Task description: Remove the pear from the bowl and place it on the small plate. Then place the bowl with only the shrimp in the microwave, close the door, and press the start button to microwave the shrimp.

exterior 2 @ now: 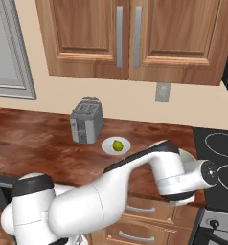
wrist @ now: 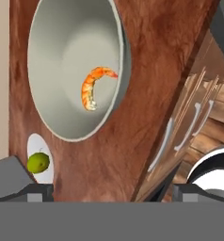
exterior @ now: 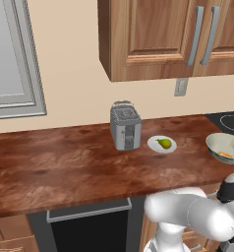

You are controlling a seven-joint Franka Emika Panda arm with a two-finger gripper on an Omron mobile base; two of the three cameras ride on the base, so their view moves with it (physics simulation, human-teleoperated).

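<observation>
The pear is sitting on the small plate. The bowl is holding just the shrimp. The gripper is hovering over the wooden counter, fingers spread wide and gripping nothing.

Open counter left of toaster (upper cabinets overhanging the back)

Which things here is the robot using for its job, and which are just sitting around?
For the job: pear on the small plate; bowl holding the shrimp; the open tool above the counter.
Just sitting: toaster, cabinets, stove.
</observation>
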